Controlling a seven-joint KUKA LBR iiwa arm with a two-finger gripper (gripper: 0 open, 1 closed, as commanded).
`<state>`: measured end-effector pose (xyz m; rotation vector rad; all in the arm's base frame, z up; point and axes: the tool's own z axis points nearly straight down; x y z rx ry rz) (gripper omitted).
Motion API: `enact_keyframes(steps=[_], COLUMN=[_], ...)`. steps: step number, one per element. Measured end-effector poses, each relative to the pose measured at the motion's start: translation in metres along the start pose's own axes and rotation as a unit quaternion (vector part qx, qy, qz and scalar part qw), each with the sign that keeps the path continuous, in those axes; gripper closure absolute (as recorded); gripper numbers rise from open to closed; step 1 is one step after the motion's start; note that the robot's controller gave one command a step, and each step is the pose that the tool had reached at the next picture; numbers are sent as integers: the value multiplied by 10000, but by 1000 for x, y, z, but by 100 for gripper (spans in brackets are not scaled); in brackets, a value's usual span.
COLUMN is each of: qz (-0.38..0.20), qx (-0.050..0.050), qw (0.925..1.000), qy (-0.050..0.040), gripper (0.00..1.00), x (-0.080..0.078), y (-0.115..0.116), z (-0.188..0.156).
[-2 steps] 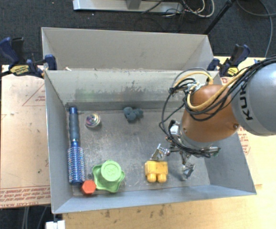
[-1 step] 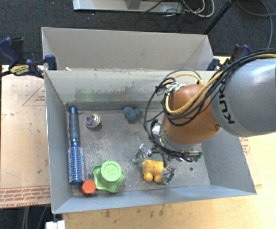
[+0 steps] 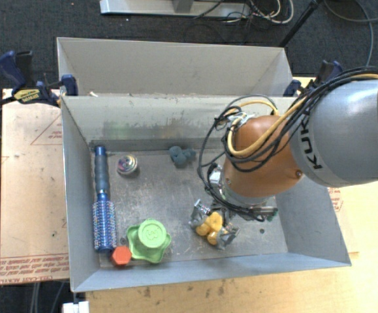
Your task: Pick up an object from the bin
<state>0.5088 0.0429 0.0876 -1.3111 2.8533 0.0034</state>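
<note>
Grey metal bin holds six loose things, one of each: blue hairbrush along left wall, silver knob, dark blue-grey lump near back, green scalloped lid, orange cap touching it, yellow lump front right. End effector low over bin floor, fingers clamped either side of the yellow lump.
</note>
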Motion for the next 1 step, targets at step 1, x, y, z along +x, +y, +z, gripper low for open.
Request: enact_keyframes(steps=[1], qz=[-6], qx=[37], qw=[10000], qy=[-26], gripper=[100], x=[1], y=[-3], z=[-128])
